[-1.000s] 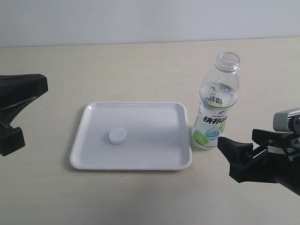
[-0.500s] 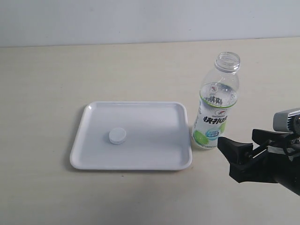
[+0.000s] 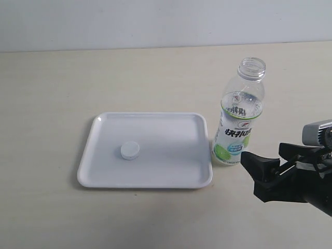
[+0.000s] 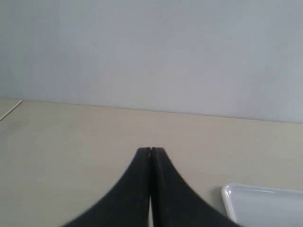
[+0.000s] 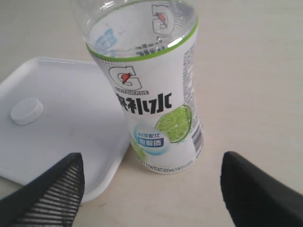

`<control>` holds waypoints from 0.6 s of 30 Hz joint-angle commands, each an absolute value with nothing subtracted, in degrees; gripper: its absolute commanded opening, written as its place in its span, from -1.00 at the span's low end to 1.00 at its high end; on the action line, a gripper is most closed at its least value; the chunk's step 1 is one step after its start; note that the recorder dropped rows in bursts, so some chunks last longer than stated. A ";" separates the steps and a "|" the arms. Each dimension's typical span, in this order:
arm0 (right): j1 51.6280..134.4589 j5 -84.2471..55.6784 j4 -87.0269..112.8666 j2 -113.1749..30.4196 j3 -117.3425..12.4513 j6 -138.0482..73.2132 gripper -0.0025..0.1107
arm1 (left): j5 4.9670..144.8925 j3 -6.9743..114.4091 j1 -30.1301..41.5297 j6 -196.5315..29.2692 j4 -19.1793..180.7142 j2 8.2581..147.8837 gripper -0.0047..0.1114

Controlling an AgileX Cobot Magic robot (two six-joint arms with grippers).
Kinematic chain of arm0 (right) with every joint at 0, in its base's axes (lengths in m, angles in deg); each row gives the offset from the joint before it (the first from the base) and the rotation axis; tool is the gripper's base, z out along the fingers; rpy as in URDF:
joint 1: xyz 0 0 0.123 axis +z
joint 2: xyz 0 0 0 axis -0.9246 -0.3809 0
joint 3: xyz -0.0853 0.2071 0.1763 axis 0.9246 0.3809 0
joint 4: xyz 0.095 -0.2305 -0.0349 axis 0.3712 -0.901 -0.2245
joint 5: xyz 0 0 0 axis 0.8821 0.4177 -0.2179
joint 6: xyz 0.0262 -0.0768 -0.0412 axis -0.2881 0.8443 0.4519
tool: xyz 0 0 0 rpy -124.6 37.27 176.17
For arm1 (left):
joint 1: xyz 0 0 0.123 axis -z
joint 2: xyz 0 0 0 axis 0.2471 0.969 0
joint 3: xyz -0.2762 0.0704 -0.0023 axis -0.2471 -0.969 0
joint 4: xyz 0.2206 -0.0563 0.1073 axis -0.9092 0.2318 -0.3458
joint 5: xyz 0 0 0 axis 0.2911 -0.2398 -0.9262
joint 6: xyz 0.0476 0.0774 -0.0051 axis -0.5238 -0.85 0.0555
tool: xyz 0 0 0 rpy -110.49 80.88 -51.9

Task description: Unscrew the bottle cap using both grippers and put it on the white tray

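Observation:
The bottle cap (image 3: pixel 130 150) (image 5: pixel 27 111) lies flat on the white tray (image 3: pixel 155 179) (image 5: pixel 71 85), left of its middle. Just right of the tray the bottle (image 3: pixel 237 116) (image 5: pixel 151 90) stands upright on the table with its threaded neck bare. My right gripper (image 3: pixel 262 171) (image 5: pixel 151 175) is open a short way in front of the bottle's base, apart from it and holding nothing. The left gripper (image 4: pixel 151 150) is shut and empty; it shows only in the left wrist view, over bare table beside a tray corner (image 4: pixel 232 191).
The beige tabletop (image 3: pixel 155 78) runs back to a pale wall (image 3: pixel 155 21). Tray and bottle stand almost touching each other.
The left arm, seen at the exterior view's left edge a second ago, has withdrawn out of that view. Cap, tray, bottle and right gripper have not moved.

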State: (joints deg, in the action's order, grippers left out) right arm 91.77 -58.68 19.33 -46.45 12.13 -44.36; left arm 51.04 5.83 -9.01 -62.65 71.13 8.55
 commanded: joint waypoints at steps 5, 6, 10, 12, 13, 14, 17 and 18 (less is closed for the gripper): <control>91.95 -58.71 18.76 -46.07 12.45 -44.39 0.36 | 57.17 0.47 -9.22 -62.47 71.15 8.26 -0.92; 91.95 -58.71 18.76 -46.07 12.45 -44.39 0.36 | 57.54 -0.37 -9.22 -62.47 71.15 8.26 -0.92; 91.95 -58.71 18.76 -46.07 12.45 -44.39 0.36 | 57.54 -5.66 -9.22 -62.64 70.93 8.26 -0.92; 91.95 -58.71 18.76 -46.07 12.45 -44.39 0.36 | 57.66 -6.97 -9.22 -62.73 70.93 8.26 -0.92; 91.95 -58.71 18.76 -46.07 12.45 -44.39 0.36 | 57.66 -6.97 -9.22 -62.86 70.93 8.26 -0.92; 91.95 -58.71 18.76 -46.07 12.45 -44.39 0.36 | 56.69 -6.97 -9.22 -62.85 70.93 8.26 -0.92; 91.95 -58.71 18.76 -46.07 12.45 -44.39 0.36 | 56.66 -6.97 -10.35 -62.85 70.93 8.26 -0.92; 91.95 -58.71 18.76 -46.07 12.45 -44.39 0.36 | 56.66 -6.97 -11.32 -62.85 70.93 8.26 -0.92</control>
State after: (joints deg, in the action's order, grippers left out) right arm 91.77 -58.68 19.33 -46.45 12.13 -44.36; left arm 56.51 -6.83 -9.96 -62.65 71.13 8.55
